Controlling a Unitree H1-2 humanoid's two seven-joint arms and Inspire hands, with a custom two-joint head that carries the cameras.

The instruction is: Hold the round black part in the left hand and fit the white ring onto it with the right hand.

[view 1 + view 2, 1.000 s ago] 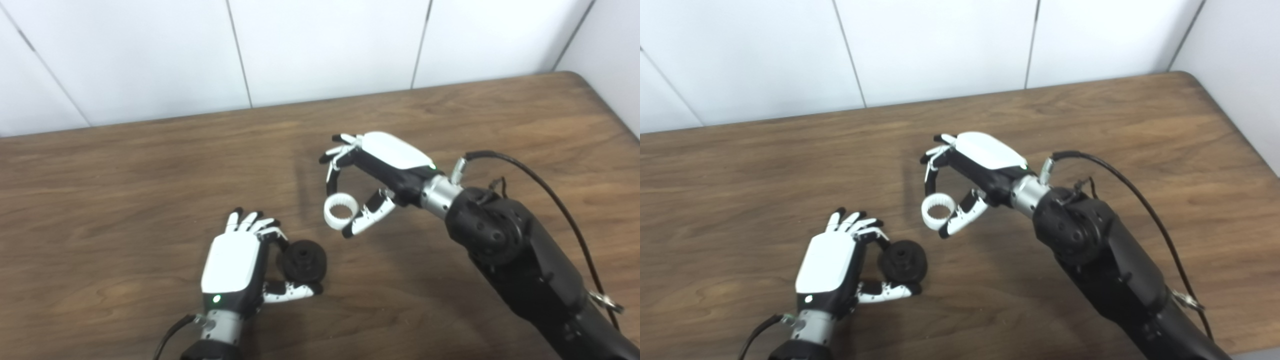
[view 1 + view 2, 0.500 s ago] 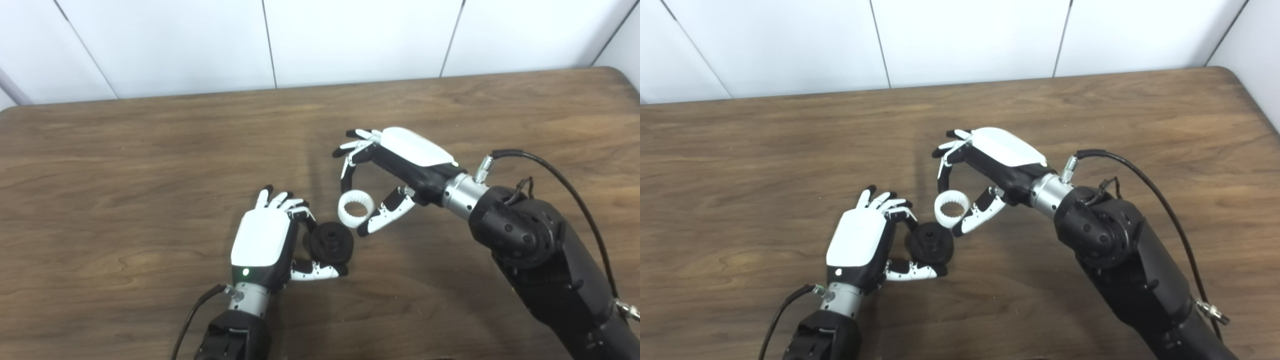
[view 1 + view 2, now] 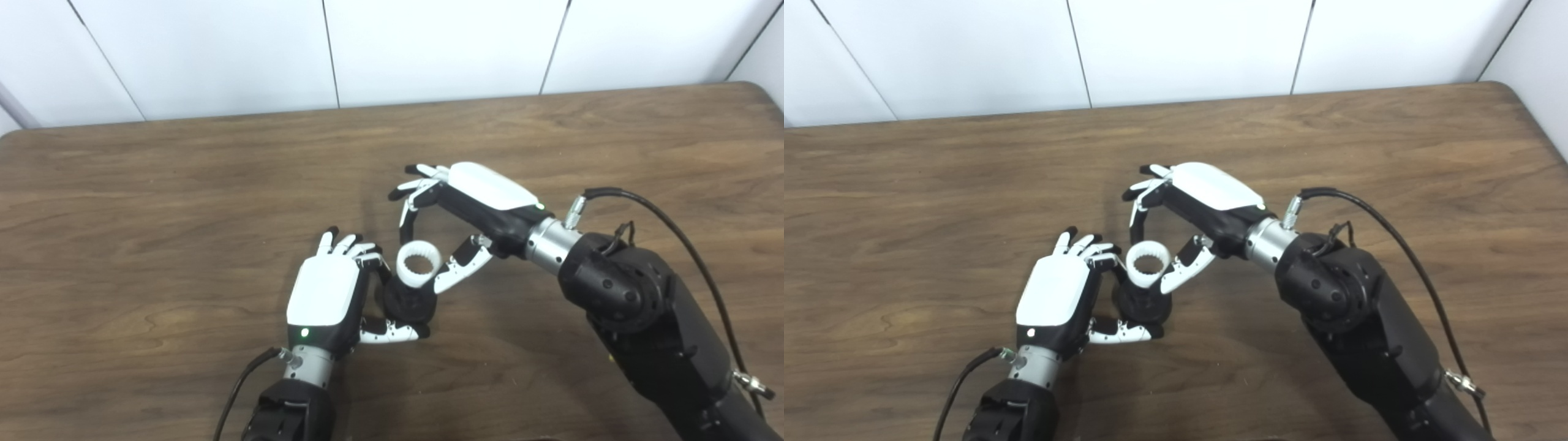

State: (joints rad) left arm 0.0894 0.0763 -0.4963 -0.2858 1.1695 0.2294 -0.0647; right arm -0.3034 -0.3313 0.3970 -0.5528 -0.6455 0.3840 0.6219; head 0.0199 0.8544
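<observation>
My left hand (image 3: pixel 327 300) is shut on the round black part (image 3: pixel 409 304), pinching it between finger and thumb just above the wooden table (image 3: pixel 153 202). The white ring (image 3: pixel 418 264), toothed on its inside, is held by my right hand (image 3: pixel 456 211) between a fingertip and the thumb. The ring now sits directly over the top of the black part and overlaps it; whether it is seated on it I cannot tell. In the right eye view the white ring (image 3: pixel 1146 264) covers the upper edge of the black part (image 3: pixel 1142 304).
A black cable (image 3: pixel 667 214) loops over my right forearm. The table's far edge meets a white panelled wall (image 3: pixel 429 49), and its right corner lies near the picture's right side.
The view shifted between the earliest frames and half a second ago. Since then my right hand has carried the white ring left and down until it overlaps the black part; the left hand kept its hold.
</observation>
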